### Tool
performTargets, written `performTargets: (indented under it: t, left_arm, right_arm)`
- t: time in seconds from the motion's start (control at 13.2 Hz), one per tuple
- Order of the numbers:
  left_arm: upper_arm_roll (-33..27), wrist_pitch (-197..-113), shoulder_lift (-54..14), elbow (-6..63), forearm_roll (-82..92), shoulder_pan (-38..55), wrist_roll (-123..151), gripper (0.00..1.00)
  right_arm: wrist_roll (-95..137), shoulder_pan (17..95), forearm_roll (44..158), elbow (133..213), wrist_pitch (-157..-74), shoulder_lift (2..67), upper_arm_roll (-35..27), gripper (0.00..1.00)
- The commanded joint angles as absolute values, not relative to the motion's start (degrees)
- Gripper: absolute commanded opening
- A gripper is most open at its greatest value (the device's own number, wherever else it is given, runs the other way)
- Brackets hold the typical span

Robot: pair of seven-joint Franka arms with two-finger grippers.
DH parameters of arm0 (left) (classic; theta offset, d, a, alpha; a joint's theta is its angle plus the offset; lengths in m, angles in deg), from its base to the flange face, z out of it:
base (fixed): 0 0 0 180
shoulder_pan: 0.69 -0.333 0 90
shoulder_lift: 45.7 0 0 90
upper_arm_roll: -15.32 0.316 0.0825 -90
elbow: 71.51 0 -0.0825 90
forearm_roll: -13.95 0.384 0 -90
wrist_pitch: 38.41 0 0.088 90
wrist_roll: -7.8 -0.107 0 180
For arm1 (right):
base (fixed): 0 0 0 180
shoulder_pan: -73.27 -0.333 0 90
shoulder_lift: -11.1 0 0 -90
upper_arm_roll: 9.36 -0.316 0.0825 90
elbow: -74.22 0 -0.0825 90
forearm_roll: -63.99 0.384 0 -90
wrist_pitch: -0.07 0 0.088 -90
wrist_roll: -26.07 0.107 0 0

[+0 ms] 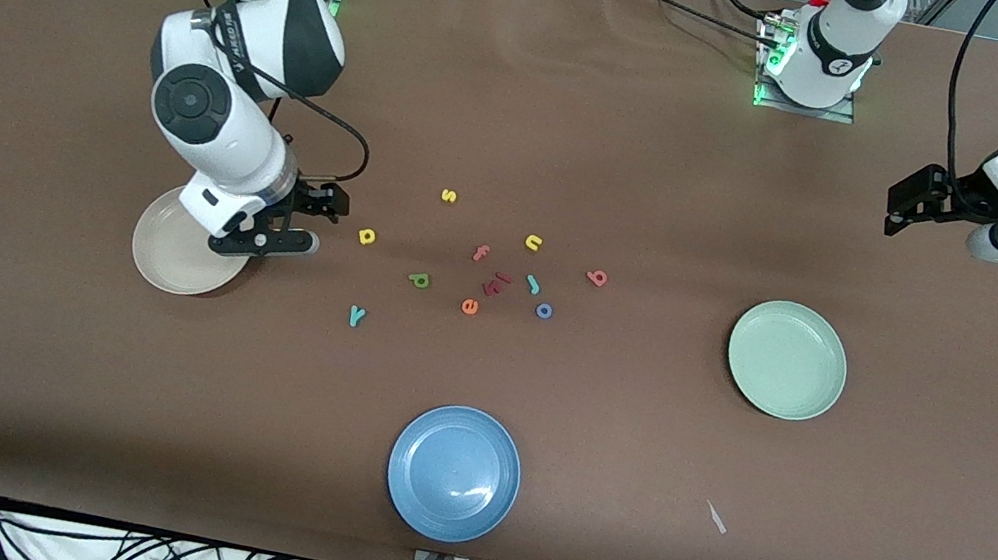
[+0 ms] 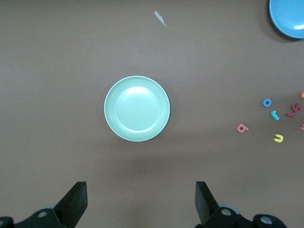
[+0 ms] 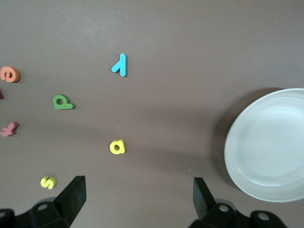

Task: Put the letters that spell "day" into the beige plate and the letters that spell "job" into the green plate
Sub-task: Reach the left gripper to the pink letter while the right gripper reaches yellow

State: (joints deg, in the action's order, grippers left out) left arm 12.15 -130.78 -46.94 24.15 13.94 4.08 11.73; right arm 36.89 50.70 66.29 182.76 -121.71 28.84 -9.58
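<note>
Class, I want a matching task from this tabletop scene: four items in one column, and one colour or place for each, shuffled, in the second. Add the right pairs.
Column one:
1. letter "y"
2. letter "b"
3. letter "o"
4. blue plate

Column two:
A. pink-red
B. nearest the front camera of all the things on the table
C. teal
D. blue ring, beside the teal "j"

Pairs: 1-C, 2-A, 3-D, 4-B
</note>
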Motion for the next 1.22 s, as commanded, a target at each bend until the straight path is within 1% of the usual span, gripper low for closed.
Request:
performTargets:
  t: [0.0, 0.08, 0.3, 0.38, 0.61, 0.84, 1.14]
  left_arm:
    - [10.93, -131.04, -42.02, 24.29, 17.36, 5.37, 11.49, 1.0]
    - [9.96, -131.31, -39.49, 24.2, 17.72, 6.07, 11.49, 1.0]
    - [9.43, -131.57, -29.47, 20.35, 17.55, 10.28, 11.58, 1.0]
    - [9.43, -133.05, -26.48, 18.77, 17.64, 12.39, 11.67, 1.0]
    - [9.17, -140.25, -21.11, 18.49, 17.03, 16.53, 19.36, 1.0]
    - [9.25, -143.96, -16.62, 18.84, 17.38, 23.55, 30.18, 1.0]
    - [9.16, -151.59, -10.3, 19.63, 16.59, 27.87, 35.13, 1.0]
  right_arm:
    - [37.94, 50.69, 67.06, 186.98, -126.82, 27.8, -10.32, 1.0]
    - [39.07, 50.6, 67.15, 188.47, -129.37, 27.98, -10.68, 1.0]
    - [45.13, 50.6, 67.06, 191.29, -135.09, 29.64, -13.39, 1.0]
    - [45.58, 50.6, 67.06, 191.73, -136.84, 30.34, -13.75, 1.0]
    - [45.59, 50.6, 67.06, 193.31, -143.08, 33.15, -14.1, 1.0]
    - [45.5, 50.34, 66.89, 193.58, -143.8, 35.88, -14.55, 0.99]
    - [45.32, 48.05, 66.71, 193.58, -144.86, 38.26, -14.55, 0.99]
